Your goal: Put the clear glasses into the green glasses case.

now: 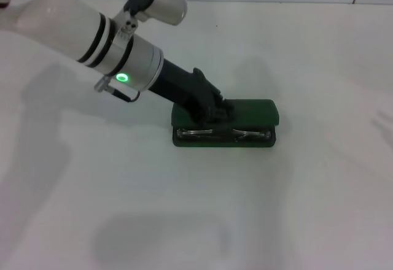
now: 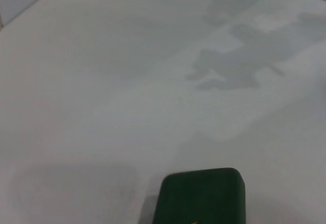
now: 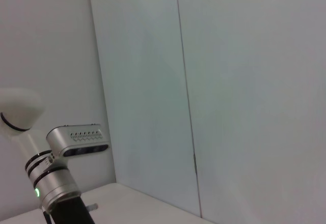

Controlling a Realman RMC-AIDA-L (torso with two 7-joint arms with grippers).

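The green glasses case (image 1: pixel 258 113) lies open in the middle of the white table, its lid toward the far side. The clear glasses (image 1: pixel 202 134) lie folded inside the case's near half, showing as pale glints against the dark lining. My left gripper (image 1: pixel 216 109) comes in from the left and sits at the lid's left part, right above the glasses. In the left wrist view only a rounded corner of the green glasses case (image 2: pixel 204 196) shows. My right gripper is out of view.
The white table (image 1: pixel 295 208) spreads around the case on all sides. A pale wall with a vertical seam (image 3: pixel 186 96) fills the right wrist view, with my left arm (image 3: pixel 53 188) low in it.
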